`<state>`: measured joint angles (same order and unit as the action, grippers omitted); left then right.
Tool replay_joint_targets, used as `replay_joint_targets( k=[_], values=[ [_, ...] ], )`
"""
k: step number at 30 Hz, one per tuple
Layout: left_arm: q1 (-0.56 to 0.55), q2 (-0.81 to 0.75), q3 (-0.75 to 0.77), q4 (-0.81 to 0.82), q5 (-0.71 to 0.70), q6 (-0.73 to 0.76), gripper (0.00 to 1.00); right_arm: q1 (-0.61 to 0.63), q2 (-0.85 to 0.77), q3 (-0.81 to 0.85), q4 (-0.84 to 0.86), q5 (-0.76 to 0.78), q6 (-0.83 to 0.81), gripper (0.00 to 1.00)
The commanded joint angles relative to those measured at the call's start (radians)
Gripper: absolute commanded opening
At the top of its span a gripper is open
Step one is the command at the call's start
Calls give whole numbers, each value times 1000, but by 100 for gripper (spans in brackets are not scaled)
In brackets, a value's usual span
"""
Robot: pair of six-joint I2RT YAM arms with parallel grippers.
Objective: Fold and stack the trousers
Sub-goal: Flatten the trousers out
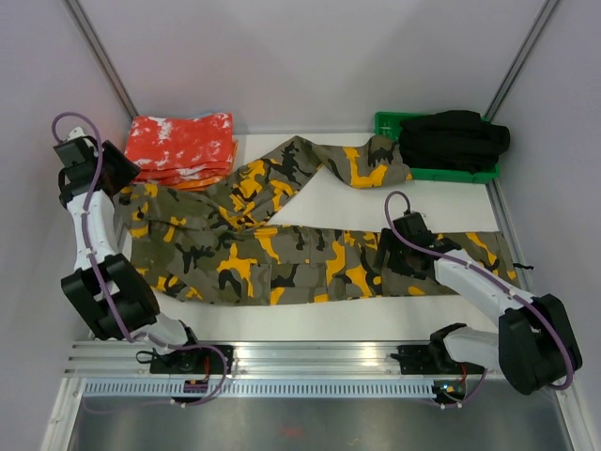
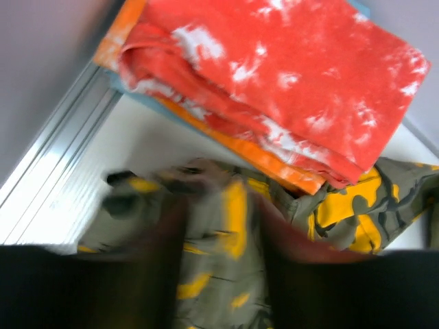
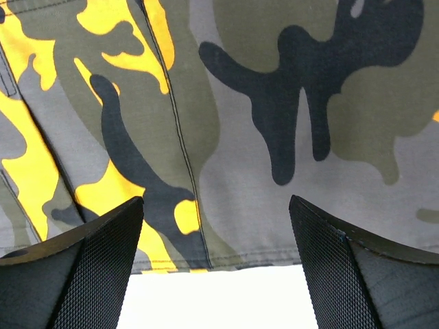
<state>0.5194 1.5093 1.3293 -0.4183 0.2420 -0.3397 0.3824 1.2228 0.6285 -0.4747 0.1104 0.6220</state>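
The camouflage trousers (image 1: 282, 249) lie spread across the white table, waist to the left and legs running right. One leg bends up toward the back (image 1: 329, 160). My left gripper (image 1: 129, 191) hovers at the waist end, close to the folded red cloths. In the left wrist view its blurred fingers (image 2: 164, 260) stand a little apart, with trousers cloth (image 2: 226, 233) showing in the gap and nothing pinched. My right gripper (image 1: 399, 256) is over the lower leg. Its jaws (image 3: 212, 205) stand wide open just above the leg's near side edge, holding nothing.
A stack of folded red-orange, white-speckled cloths (image 1: 183, 150) sits at the back left, touching the trousers' waist. A green tray (image 1: 387, 124) at the back right holds a plain black garment (image 1: 455, 139). Grey walls close in both sides, and a metal rail (image 1: 310, 355) runs along the near edge.
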Motion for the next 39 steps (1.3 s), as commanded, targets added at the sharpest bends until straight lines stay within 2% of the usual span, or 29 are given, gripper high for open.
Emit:
replay_joint_targets(
  k=[1,4,7,8,12,15,18,19,21,22,23,24,25,28,30,31,33,34,39],
  values=[
    [-33,5,97,-37,-69,28,64,0,-60,8,-34,8,19,94],
    [-33,-79,21,-69,-70,-4,79,0,-109,65,-70,8,-30,94],
    [-35,-246,-80,-111,-76,-40,83,0,-112,134,-90,0,-97,94],
    [-36,-346,-108,-120,-81,-57,84,0,-103,149,-93,-5,-110,94],
    [-39,-529,-327,-134,-79,-169,86,4,-34,166,-35,-90,-134,93],
    [-42,-589,-491,-128,-37,-264,79,7,0,129,31,-144,-110,83],
    [-61,-612,-652,-96,6,-350,63,9,-2,64,96,-144,-62,53],
    [-80,-621,-694,-58,5,-378,49,7,-5,24,105,-132,-50,42],
    [-93,-621,-783,-25,2,-407,28,7,-9,-15,131,-85,-13,36],
    [-110,-607,-807,17,3,-436,9,7,-9,-45,131,-66,-2,32],
    [-119,-597,-840,41,13,-447,3,7,-5,-56,130,-52,22,27],
    [-127,-583,-851,65,23,-456,2,7,3,-65,127,-37,34,22],
    [-156,-551,-858,91,39,-469,2,7,6,-76,128,-37,47,12],
    [-247,-496,-855,167,51,-511,2,6,0,-82,142,-38,93,0],
    [-318,-449,-837,210,46,-533,2,6,-19,-61,157,-29,110,0],
    [-403,-436,-826,214,10,-553,2,6,-23,-49,156,-14,111,0],
    [-496,-399,-797,219,-42,-564,2,4,-20,-11,145,64,110,0],
    [-594,-385,-785,222,-87,-576,2,3,-13,0,142,92,107,0],
    [-774,-279,-757,236,-208,-581,2,-52,115,45,179,80,61,0]
  ],
)
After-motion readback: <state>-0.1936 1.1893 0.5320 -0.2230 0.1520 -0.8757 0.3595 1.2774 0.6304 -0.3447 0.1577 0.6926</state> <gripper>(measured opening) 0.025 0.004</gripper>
